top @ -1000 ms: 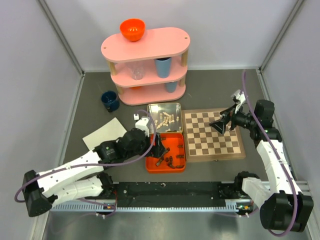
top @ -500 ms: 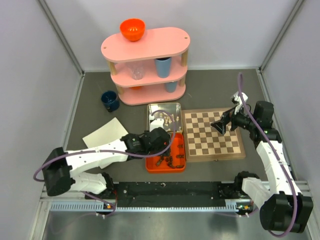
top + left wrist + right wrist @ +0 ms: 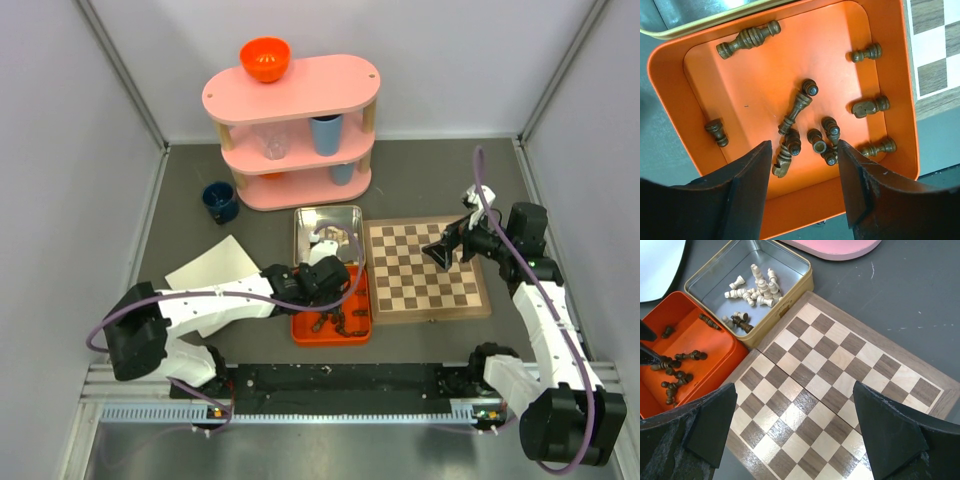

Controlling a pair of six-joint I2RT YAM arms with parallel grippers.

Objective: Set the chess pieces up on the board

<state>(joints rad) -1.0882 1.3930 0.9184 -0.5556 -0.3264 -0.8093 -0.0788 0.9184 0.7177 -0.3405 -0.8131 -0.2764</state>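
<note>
— Where were the chess pieces [image 3: 797, 107]?
— Dark brown ones lay toppled in the orange tray [image 3: 740, 90]; cream ones [image 3: 757, 287] were heaped in the silver tin [image 3: 722, 276].
— The board [image 3: 840, 390]?
— Flat on the tabletop [image 3: 900, 300], just beside both.

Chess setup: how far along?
Done: nothing, the board is bare. In hand: left gripper hovers, jaws apart, over dark pieces in the orange tray; right gripper hangs open above the board. Left: all pieces, including the cream pieces in the silver tin.

Left gripper [image 3: 804, 146] part-open; right gripper [image 3: 794, 387] wide, seemingly empty.
</note>
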